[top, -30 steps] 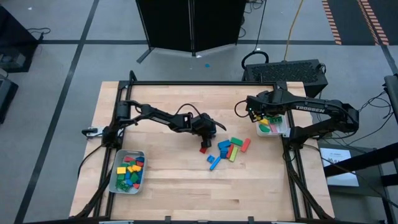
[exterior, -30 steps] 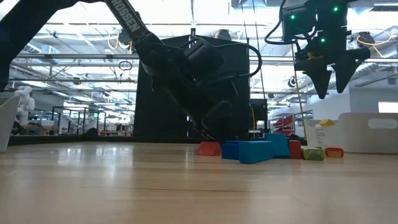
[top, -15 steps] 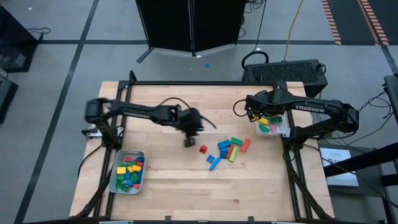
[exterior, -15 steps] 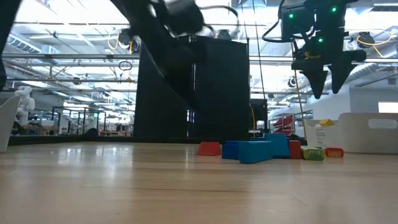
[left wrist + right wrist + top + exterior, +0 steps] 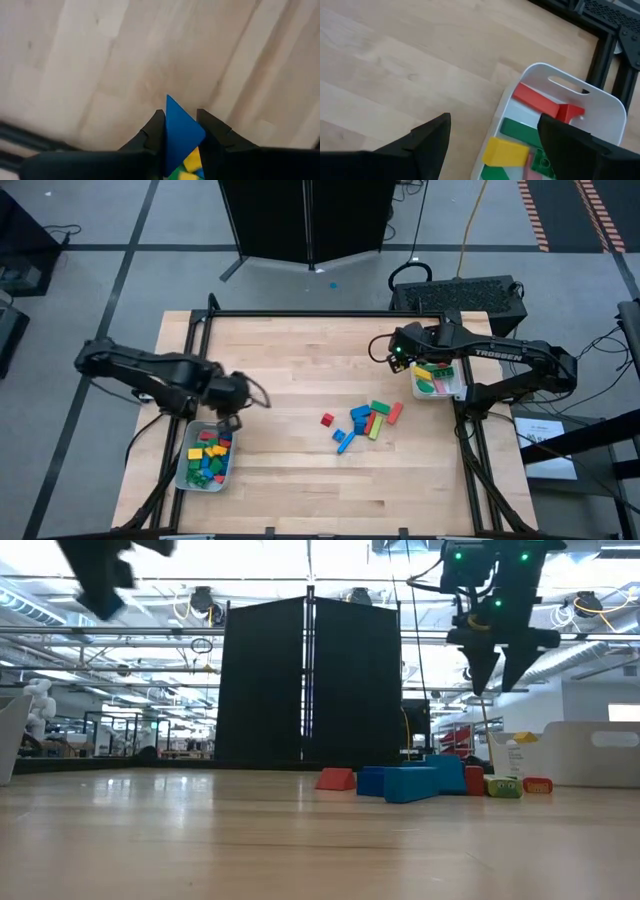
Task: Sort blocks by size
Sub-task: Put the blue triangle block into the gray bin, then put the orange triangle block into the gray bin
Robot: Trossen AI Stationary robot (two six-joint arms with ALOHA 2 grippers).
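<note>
Overhead, the counter [image 5: 290,470] carried two pale trays and one loose cluster of blocks [image 5: 362,421] lying just right of centre, roughly seven or eight pieces in red, blue, green and yellow; one red cube [image 5: 326,419] sat apart at the cluster's nine o'clock. The left tray [image 5: 183,472], at the counter's eight o'clock, held a heap of short blocks too crowded to count. The right tray [image 5: 610,112], at three o'clock, held about seven pieces: two red, three green, one yellow, one pink. The left gripper [image 5: 180,132] hung at the left tray's twelve o'clock edge, its fingers clamped on one blue block [image 5: 181,131]. The right gripper [image 5: 492,137] hovered beside the right tray, fingers spread and empty.
</note>
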